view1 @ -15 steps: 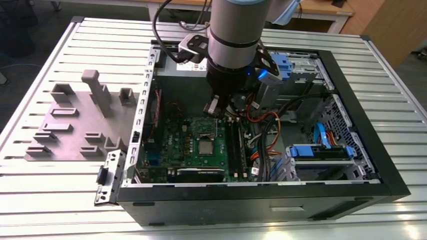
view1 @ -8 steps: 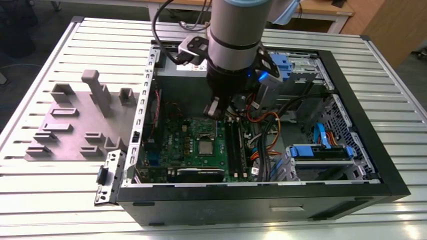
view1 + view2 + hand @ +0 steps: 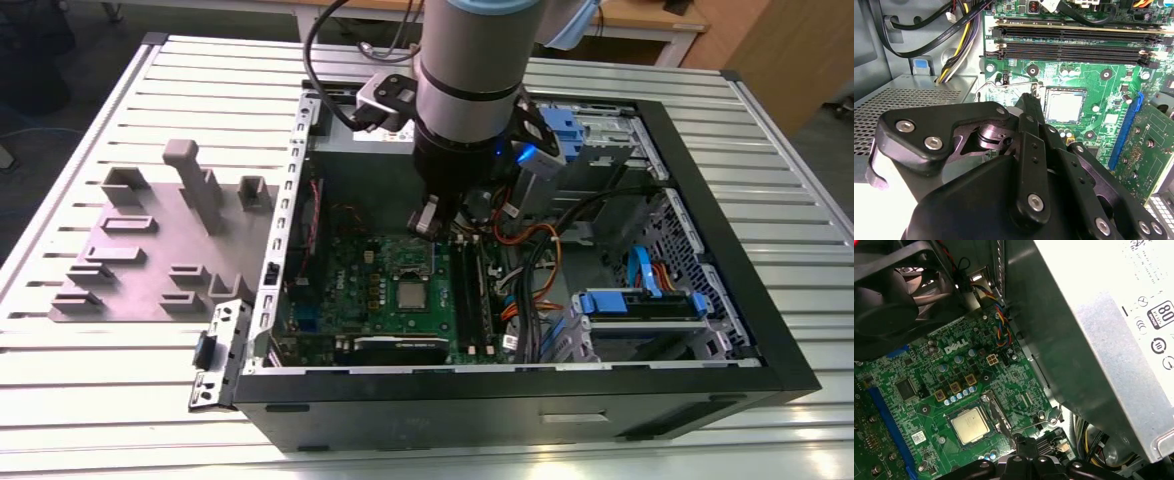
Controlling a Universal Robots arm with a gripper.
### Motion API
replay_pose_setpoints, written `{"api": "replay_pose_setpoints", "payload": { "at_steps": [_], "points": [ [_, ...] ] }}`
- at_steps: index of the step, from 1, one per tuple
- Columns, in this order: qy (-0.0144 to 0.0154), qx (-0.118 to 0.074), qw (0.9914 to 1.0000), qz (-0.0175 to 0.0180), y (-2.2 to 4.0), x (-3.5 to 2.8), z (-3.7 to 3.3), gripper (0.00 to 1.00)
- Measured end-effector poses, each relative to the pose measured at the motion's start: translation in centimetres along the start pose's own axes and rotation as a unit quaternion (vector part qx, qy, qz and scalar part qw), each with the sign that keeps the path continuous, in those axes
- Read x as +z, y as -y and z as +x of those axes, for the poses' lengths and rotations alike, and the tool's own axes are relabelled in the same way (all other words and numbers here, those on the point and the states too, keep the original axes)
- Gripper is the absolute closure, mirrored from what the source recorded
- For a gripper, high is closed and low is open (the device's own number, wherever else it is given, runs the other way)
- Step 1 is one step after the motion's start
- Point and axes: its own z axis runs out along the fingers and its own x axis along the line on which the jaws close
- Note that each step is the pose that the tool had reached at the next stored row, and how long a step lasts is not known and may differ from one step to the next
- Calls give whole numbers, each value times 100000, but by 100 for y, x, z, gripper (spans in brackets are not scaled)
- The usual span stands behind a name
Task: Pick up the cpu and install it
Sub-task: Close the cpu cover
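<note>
The cpu (image 3: pixel 411 294) is a small silvery square lying flat in its socket on the green motherboard (image 3: pixel 354 285) inside the open computer case. It also shows in both wrist views (image 3: pixel 1064 106) (image 3: pixel 970 425), with a metal socket frame (image 3: pixel 997 415) beside it. My black gripper (image 3: pixel 430 225) hangs above the board, just to one side of the socket and not touching the chip. In both wrist views the fingers meet at a narrow tip (image 3: pixel 1030 102) (image 3: pixel 1026 444) with nothing held between them.
A big grey power supply box (image 3: pixel 1094 340) and a black fan (image 3: pixel 899 295) stand close to the socket. Memory slots (image 3: pixel 1074 45), loose cables (image 3: pixel 954 30) and an expansion card (image 3: pixel 1149 145) surround it. Blue drive cages (image 3: pixel 641 300) fill the case's other side. A grey fixture (image 3: pixel 147 240) lies on the table.
</note>
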Motion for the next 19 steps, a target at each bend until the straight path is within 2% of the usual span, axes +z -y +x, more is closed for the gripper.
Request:
{"api": "replay_pose_setpoints", "payload": {
  "at_steps": [13, 19],
  "points": [
    [-6, -48, 100000, 0, 3, -1, 5, 89],
    [-28, -964, 99995, -44, 15, -2, 27, 89]
  ]
}}
